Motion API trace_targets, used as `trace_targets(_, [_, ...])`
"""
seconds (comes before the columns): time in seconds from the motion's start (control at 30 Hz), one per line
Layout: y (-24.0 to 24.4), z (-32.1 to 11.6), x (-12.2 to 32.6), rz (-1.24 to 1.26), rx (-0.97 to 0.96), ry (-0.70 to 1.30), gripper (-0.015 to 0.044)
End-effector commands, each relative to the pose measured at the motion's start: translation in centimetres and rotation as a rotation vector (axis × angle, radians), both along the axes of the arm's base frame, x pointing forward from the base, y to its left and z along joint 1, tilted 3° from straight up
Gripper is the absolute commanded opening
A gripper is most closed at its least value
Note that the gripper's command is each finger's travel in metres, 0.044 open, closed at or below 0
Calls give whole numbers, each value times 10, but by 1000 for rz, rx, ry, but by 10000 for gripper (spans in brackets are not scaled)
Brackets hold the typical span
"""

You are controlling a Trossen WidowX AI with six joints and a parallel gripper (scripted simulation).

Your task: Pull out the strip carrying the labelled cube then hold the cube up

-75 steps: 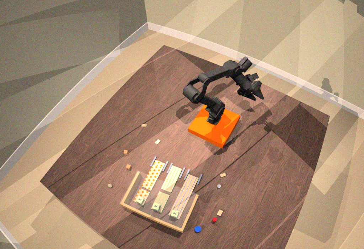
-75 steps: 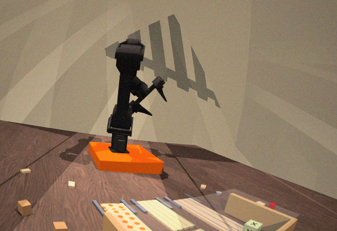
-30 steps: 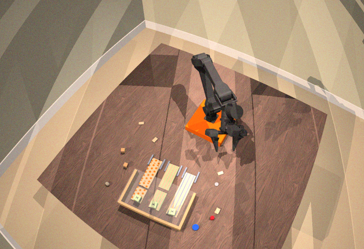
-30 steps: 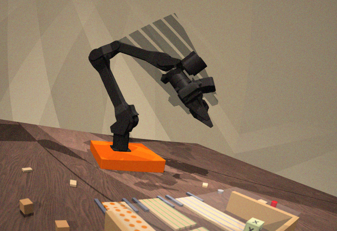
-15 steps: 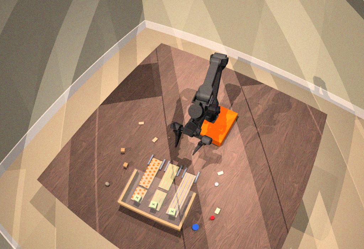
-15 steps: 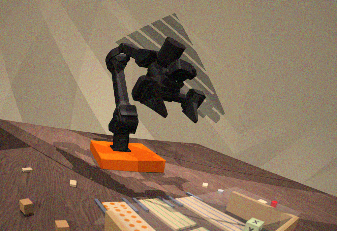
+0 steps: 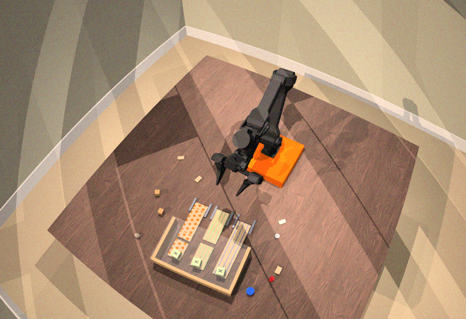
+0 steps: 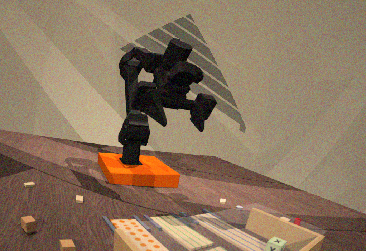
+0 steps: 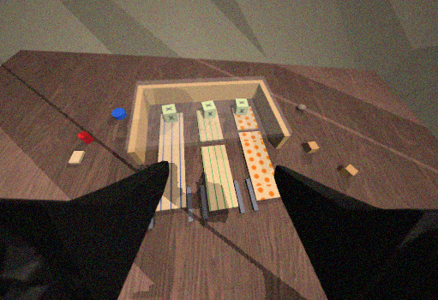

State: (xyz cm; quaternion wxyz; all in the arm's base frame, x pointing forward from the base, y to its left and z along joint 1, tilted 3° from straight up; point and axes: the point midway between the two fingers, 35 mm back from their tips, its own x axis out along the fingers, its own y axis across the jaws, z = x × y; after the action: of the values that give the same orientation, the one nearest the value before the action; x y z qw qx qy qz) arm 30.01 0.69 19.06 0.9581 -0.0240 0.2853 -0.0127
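Note:
The blue-lined strip is one unbroken piece, with an X-marked pale green cube on its far end. The green-lined strip and the orange-dotted strip each show a gap; their separate far pieces carry similar X-marked cubes. My gripper is open and empty, high above the table, between the arm's base and the strips' near ends. In the wrist view the left finger covers part of the blue-lined strip's near end.
A wooden-walled case with a clear cover surrounds the strips' far parts. Grey rails flank their near ends. A blue disc, a red piece and small blocks lie around it.

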Motion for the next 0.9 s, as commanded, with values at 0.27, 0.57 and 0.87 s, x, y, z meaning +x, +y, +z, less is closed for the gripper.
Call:
trace_targets(0.27, [34, -38, 39, 61, 3, 428, 111])
trace_targets(0.57, [65, -91, 60, 93, -43, 837, 0])
trace_targets(0.87, [73, -109, 63, 97, -62, 947, 0])
